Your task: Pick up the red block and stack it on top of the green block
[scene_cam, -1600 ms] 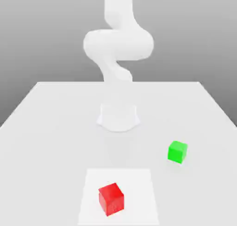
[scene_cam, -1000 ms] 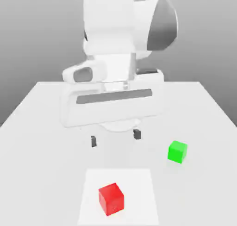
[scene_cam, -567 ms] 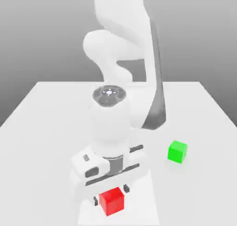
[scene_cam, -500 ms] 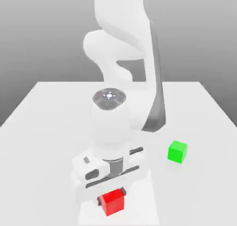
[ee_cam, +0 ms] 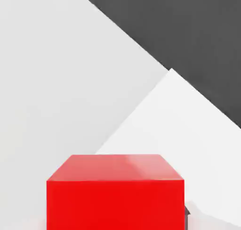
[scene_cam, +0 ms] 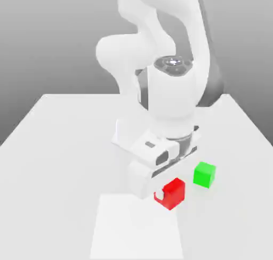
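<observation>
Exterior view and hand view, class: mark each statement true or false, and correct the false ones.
1. The red block is held in the tool. True.
2. The green block is stacked on the red block. False: it rests on the table, with nothing on top of it.
3. In the exterior view, the green block is farther toward that view's right than the red block. True.
4. The arm is gripping the green block. False: it has the red block.
5. The stack named in the task is already built. False: the red block is not on the green block.
6. The white square lies on the table. True.
</observation>
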Robot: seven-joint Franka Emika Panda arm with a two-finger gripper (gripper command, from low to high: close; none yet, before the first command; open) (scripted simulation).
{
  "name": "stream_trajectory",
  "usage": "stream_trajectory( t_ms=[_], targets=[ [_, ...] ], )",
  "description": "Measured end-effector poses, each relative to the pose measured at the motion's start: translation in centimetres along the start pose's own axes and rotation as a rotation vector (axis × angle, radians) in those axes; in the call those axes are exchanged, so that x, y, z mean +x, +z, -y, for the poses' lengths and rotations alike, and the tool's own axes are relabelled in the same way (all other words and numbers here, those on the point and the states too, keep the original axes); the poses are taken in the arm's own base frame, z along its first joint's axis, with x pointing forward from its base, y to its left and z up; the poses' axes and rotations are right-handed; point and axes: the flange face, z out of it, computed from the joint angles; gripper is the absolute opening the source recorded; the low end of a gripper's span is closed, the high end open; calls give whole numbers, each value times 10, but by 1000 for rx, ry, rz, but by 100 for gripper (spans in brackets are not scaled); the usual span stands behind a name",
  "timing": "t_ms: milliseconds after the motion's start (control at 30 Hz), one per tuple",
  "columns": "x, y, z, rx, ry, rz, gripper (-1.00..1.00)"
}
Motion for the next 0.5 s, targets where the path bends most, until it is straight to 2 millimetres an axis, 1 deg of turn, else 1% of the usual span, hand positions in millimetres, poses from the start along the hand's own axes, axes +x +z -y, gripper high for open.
stream_trajectory(
  t_ms=[133, 200, 233, 300, 500],
  targets=[
    [-59, -7, 57, -10, -262, 5, -100],
    [-92, -7, 81, -26, -402, 4, -100],
    [-106, -5, 88, -35, -459, 4, -100],
    [-115, 5, 93, -44, -502, 2, -100],
    [-118, 49, 93, -47, -517, 2, -100]
  ],
)
